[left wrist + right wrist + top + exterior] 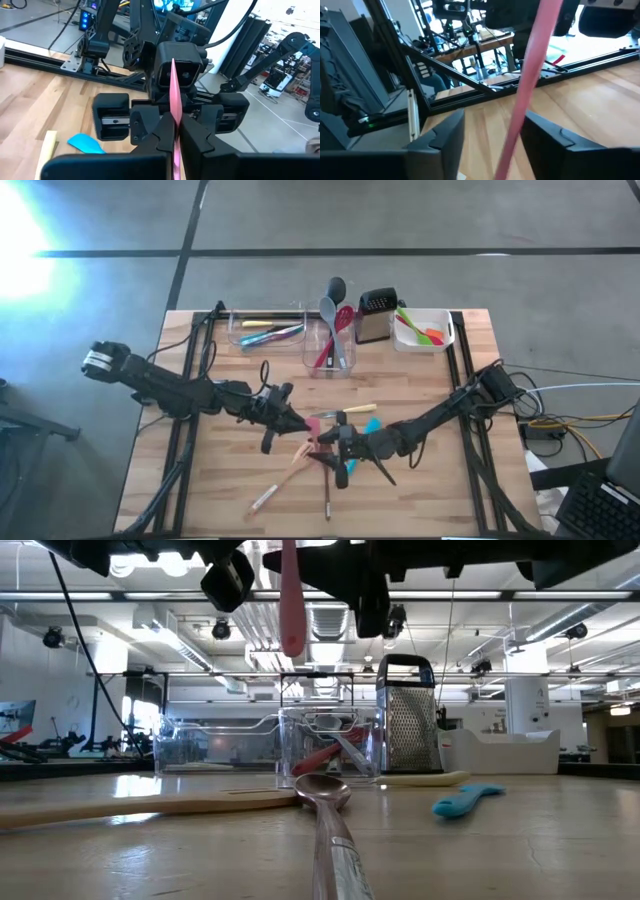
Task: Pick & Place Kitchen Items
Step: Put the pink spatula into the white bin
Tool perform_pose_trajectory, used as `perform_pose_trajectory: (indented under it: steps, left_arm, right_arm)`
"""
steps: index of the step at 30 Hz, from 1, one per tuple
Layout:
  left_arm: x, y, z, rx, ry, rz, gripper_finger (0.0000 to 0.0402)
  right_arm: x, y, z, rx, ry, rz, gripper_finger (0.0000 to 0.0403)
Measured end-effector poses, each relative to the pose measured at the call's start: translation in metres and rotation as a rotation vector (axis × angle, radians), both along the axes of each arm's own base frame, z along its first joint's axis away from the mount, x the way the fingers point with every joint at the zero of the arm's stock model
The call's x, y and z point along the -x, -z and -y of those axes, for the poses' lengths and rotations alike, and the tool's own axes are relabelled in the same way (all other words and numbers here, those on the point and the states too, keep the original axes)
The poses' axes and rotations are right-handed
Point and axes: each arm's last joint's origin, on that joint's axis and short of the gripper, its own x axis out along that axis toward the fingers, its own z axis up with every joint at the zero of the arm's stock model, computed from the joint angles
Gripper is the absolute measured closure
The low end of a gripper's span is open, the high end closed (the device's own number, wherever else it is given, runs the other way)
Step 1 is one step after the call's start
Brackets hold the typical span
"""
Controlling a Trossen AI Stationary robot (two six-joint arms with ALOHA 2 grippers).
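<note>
The left pincer [297, 423] gripped the pink spoon [174, 102] above the table's middle, its long axis near upright, handle end hanging down. The right pincer [330, 436] stood partly open around its handle. A handover looked underway; next, the right should clamp before the left releases.

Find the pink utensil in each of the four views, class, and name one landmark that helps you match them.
High view: the pink utensil lies mid-table, between the two grippers.
Low view: it hangs at top centre, lifted clear of the table.
Left wrist view: a thin pink strip clamped in the left gripper.
Right wrist view: a slanted pink shaft between the right gripper's open fingers.
Shared landmark: the blue spatula.
</note>
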Motion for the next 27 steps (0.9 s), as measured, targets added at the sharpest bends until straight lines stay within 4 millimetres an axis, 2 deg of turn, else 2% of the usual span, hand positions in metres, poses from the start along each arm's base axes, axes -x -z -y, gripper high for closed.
perform_pose_trajectory:
  steps: [3, 8, 9, 12, 19, 22, 27]
  left_arm:
    - [0.0, 0.0, 0.0, 0.0, 0.006, -0.002, 0.039]
    - [0.0, 0.0, 0.001, 0.001, 0.033, 0.0, 0.039]
    - [0.0, 0.0, 0.001, -0.001, 0.035, 0.002, 0.039]
    - [0.0, -0.001, 0.001, 0.002, 0.037, 0.007, 0.0383]
    - [0.001, -0.002, 0.0, 0.011, 0.026, 0.006, 0.0299]
    - [0.002, -0.004, 0.0, 0.012, 0.026, 0.015, 0.0274]
    - [0.003, -0.004, -0.001, -0.013, 0.001, 0.02, 0.0252]
  right_arm:
    - [-0.004, -0.003, 0.001, 0.008, 0.005, -0.014, 0.0269]
    - [-0.006, -0.001, 0.0, 0.031, 0.012, -0.056, 0.0375]
    - [-0.006, -0.001, 0.001, 0.036, 0.013, -0.057, 0.0382]
    - [-0.004, -0.003, 0.002, 0.052, 0.016, -0.057, 0.039]
    - [0.014, -0.016, 0.005, 0.091, 0.021, -0.085, 0.0393]
    - [0.031, -0.027, 0.002, 0.119, 0.035, -0.065, 0.0393]
    - [0.065, -0.058, -0.009, 0.234, 0.123, 0.035, 0.0394]
